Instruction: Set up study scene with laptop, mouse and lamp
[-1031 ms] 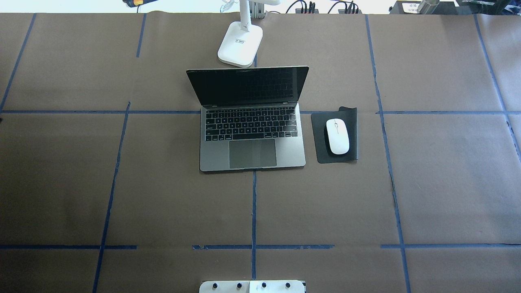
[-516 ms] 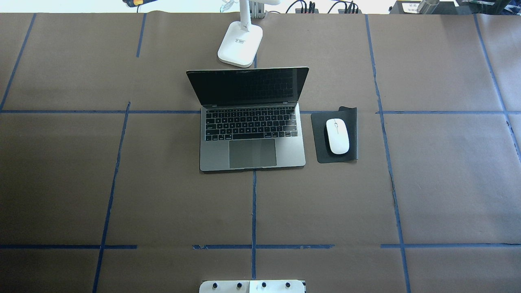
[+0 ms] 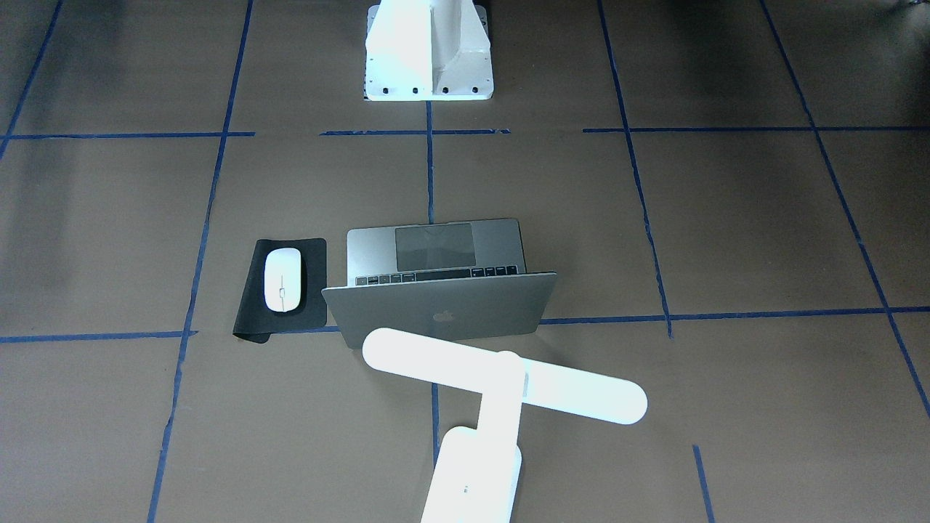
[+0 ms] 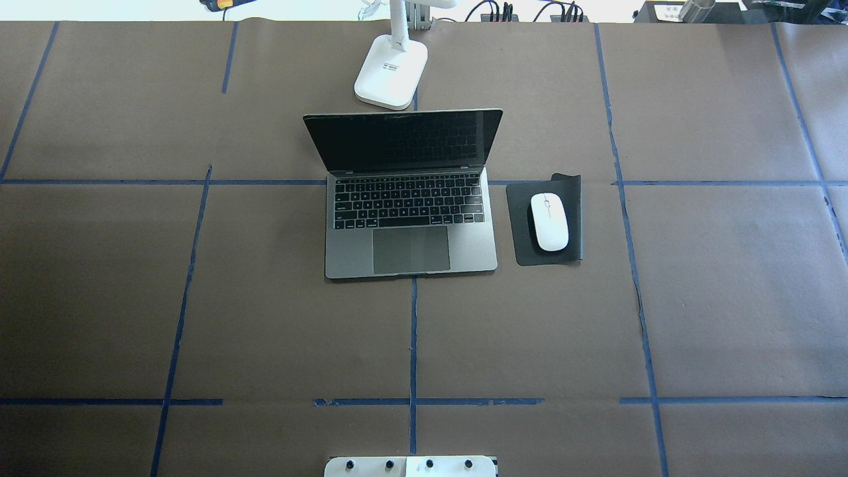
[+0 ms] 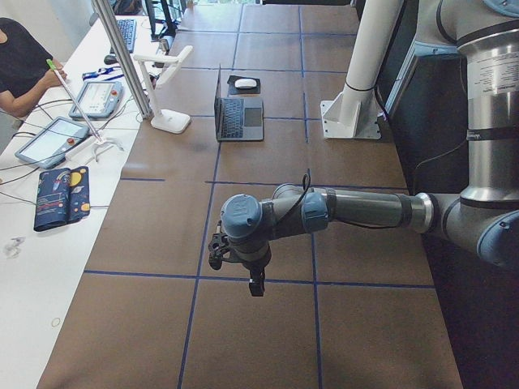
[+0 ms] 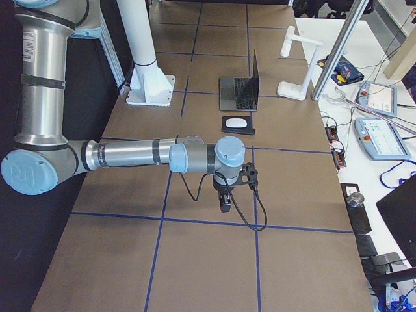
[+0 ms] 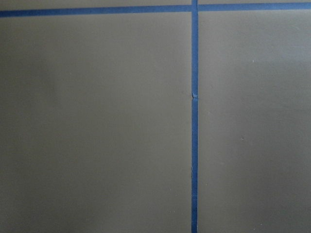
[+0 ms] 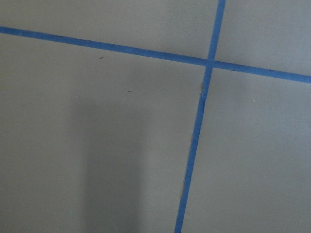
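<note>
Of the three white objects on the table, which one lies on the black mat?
The mouse, the small oval one on the black mat beside the laptop. The lamp and the pedestal stand on bare brown paper.

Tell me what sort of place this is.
Probably a robotics lab: a table papered brown and gridded with blue tape, a robot arm reaching over it, and teach pendants on the side bench.

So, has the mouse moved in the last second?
No. The mouse keeps the same place on the mat, equally far from the blue tape line.
</note>
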You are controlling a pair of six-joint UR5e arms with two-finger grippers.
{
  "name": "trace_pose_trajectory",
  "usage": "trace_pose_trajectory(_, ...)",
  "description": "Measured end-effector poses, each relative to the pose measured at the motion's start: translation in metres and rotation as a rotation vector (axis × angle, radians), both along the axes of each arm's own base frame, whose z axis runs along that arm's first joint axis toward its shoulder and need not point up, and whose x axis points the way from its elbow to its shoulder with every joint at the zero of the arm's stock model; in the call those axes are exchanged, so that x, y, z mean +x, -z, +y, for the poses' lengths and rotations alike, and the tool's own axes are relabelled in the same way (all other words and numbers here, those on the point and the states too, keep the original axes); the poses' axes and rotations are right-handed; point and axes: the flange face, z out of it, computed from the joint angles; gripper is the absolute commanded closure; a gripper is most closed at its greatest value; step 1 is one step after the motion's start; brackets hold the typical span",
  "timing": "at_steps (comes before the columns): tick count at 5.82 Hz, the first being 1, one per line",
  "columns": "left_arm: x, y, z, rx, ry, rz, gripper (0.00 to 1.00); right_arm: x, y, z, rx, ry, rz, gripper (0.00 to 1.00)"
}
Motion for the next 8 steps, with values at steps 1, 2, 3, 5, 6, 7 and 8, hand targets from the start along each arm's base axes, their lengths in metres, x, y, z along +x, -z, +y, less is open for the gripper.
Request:
trace_pose_trajectory(1, 0.0, 0.008, -0.003, 0.023, 0.003, 0.007, 0.0, 0.001, -0.007, -0.002, -0.008, 0.0, 0.011, 0.0)
trace_pose_trajectory(2, 0.0, 0.014, -0.006, 0.063, 0.003, 0.011, 0.0, 0.001, 0.001, -0.007, 0.006, -0.004, 0.01, 0.0)
trace_pose_trajectory(3, 0.0, 0.022, -0.009, 0.118, 0.002, 0.012, 0.0, 0.004, 0.016, -0.012, 0.027, -0.016, 0.003, 0.0)
trace_pose_trajectory(5, 0.0, 0.032, -0.011, 0.167, 0.002, 0.009, 0.0, 0.013, 0.018, -0.005, 0.024, -0.037, -0.003, 0.0)
trace_pose_trajectory(6, 0.0, 0.031, -0.012, 0.166, 0.001, 0.005, 0.0, 0.013, 0.013, -0.004, 0.016, -0.037, -0.001, 0.0)
trace_pose_trajectory(7, 0.001, 0.031, -0.013, 0.164, -0.001, 0.002, 0.0, 0.013, 0.009, -0.006, 0.009, -0.037, 0.004, 0.0)
trace_pose_trajectory(8, 0.005, 0.031, -0.014, 0.159, -0.011, 0.001, 0.0, 0.012, 0.007, -0.007, 0.007, -0.035, 0.003, 0.0)
